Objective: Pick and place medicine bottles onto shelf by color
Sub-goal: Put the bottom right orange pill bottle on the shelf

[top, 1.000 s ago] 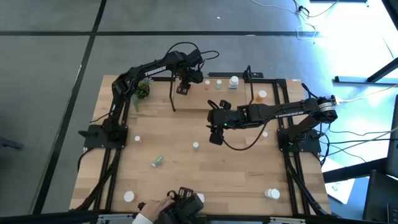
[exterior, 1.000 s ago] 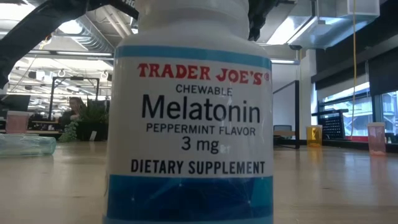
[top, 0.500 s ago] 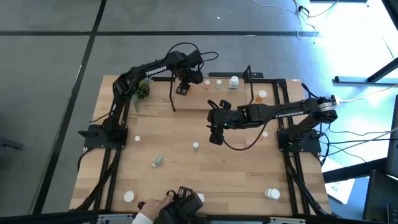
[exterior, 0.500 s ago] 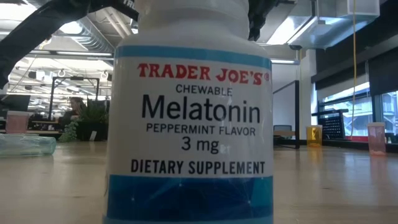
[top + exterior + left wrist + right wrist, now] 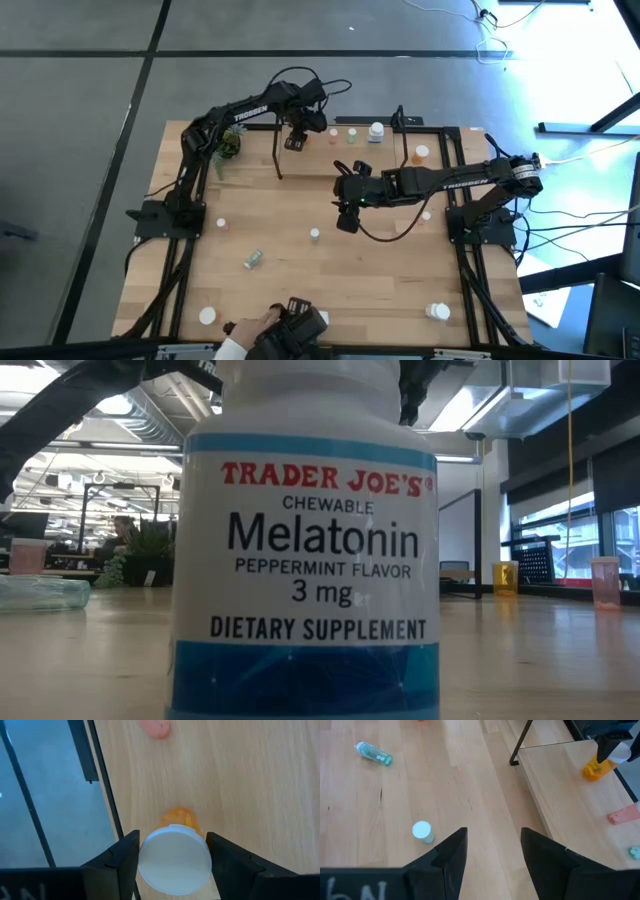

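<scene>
The left end effector [image 5: 172, 851] is clamping an orange bottle [image 5: 174, 855] over the shelf [image 5: 570, 790], probably seating it, while the right end effector [image 5: 492, 851] is hanging apart and empty.

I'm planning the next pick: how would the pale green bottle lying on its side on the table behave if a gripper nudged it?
The pale green bottle lies on its side, so being round it would probably roll rather than slide. It looks small and mostly clear, so likely light and easily knocked away. Its smooth wall may slip between fingers, so grasping across the body seems safer.
</scene>
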### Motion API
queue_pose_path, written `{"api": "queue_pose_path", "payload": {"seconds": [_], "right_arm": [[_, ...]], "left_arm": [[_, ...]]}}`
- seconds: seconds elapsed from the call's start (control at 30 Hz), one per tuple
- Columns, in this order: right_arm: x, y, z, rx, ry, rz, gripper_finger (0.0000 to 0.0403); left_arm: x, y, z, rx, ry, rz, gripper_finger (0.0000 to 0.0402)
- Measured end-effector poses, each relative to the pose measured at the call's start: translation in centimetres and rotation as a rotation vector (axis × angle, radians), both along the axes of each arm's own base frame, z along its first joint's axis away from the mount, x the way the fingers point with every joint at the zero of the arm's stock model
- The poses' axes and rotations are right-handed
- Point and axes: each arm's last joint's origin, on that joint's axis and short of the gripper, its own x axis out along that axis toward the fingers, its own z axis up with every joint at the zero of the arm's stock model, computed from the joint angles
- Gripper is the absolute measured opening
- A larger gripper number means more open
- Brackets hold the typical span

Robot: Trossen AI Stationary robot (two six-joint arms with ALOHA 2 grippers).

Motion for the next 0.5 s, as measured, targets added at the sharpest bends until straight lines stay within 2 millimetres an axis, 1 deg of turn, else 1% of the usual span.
{"api": "queue_pose_path", "payload": {"seconds": [0.23,0.5], "right_arm": [[0.0,0.0,0.0,0.0,0.0,0.0,0.0188],[0.0,-0.01,0.0,-0.001,0.0,0.0,0.0188]], "left_arm": [[-0.01,0.0,0.0,-0.001,0.0,0.003,0.0199],[0.04,0.08,0.03,0.018,0.002,0.002,0.0247]]}}
